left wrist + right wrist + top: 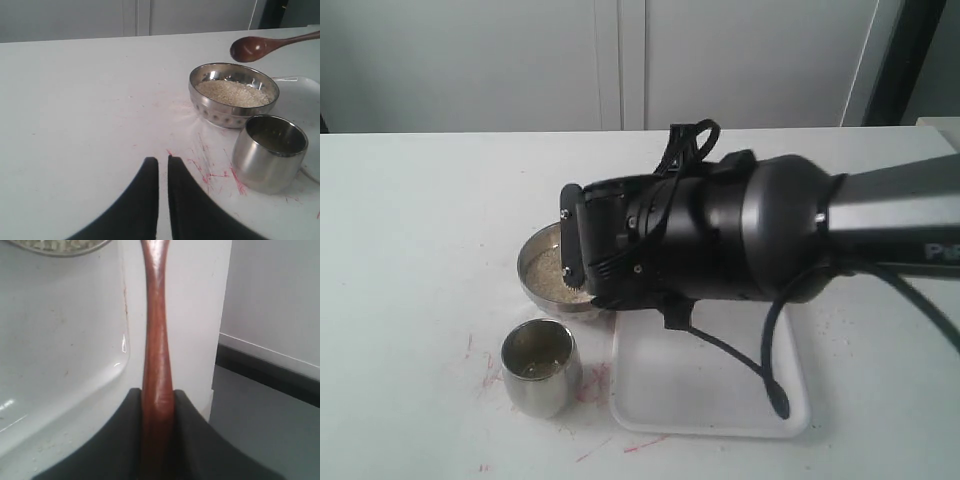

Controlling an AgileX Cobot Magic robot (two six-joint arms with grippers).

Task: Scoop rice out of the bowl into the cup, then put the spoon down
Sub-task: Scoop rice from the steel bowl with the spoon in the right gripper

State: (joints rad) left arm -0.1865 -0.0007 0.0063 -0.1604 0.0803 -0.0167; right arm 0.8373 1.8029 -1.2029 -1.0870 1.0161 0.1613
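The steel bowl holds a mound of off-white rice. Nearer the left wrist camera stands the smaller steel cup. The brown wooden spoon hangs in the air over the bowl's far rim, its head looking empty. My right gripper is shut on the spoon's handle. In the exterior view the right arm covers part of the bowl and hides the spoon; the cup stands in front. My left gripper hovers well above the table, slightly open with nothing held.
A white tray lies to the right of the cup, under the right arm, and a black cable hangs over it. Red marks streak the table around the cup. The table's edge shows in the right wrist view.
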